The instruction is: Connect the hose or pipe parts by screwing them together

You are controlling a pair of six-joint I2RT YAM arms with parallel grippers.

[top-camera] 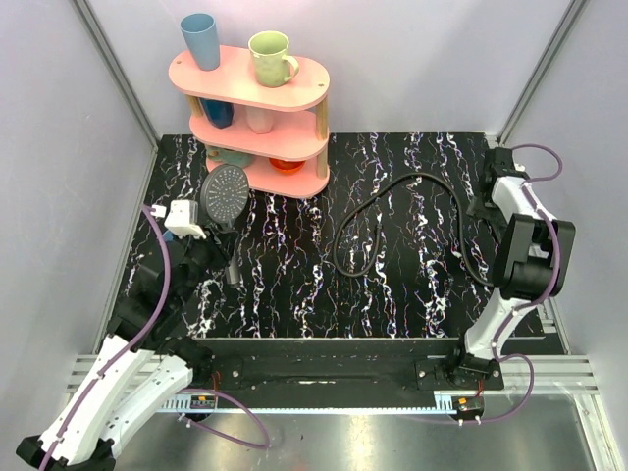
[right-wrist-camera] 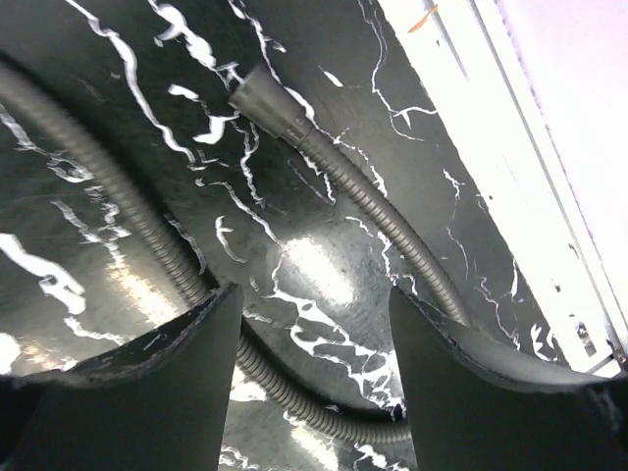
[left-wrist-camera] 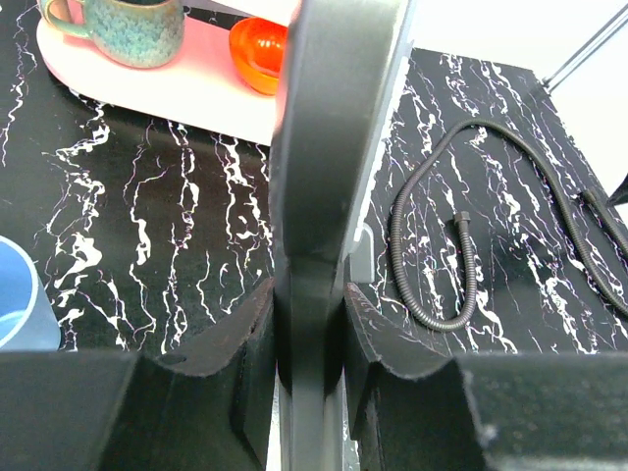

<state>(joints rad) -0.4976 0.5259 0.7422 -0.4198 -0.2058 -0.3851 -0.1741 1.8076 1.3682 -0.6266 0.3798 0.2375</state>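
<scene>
- Noting the left gripper (top-camera: 220, 251) first: its jaws are clamped on the dark handle of the shower head (top-camera: 227, 192), one finger on each side.
- The left wrist view confirms it. The handle fills the gap between both pads and rises away from the camera.
- The shower head's round grey perforated face is turned up toward the top camera. It sits left of centre, just beside the lowest tier of the pink shelf (top-camera: 257, 80).
- The black hose (top-camera: 417, 178) lies loose on the black marbled table (top-camera: 294, 285), right of centre and well apart from the shower head.
- The hose makes a narrow loop near mid-table, arches toward the back, then runs down along the right side.
- The right gripper (right-wrist-camera: 309, 324) hangs over the right-hand stretch of hose, close above the tabletop. Its jaws are spread with nothing between them.
- In the right wrist view one ribbed run of hose passes under the left finger. Another run ends in a conical end fitting (right-wrist-camera: 270, 103) that lies flat on the table beyond the fingertips.
- Whether the fingers touch the hose, I cannot tell.
- On the shelf, the top tier holds a blue tumbler (top-camera: 199, 41) and a green mug (top-camera: 272, 57), and the bottom tier holds an orange bowl (top-camera: 287, 164) and a teal mug (left-wrist-camera: 132, 25).
</scene>
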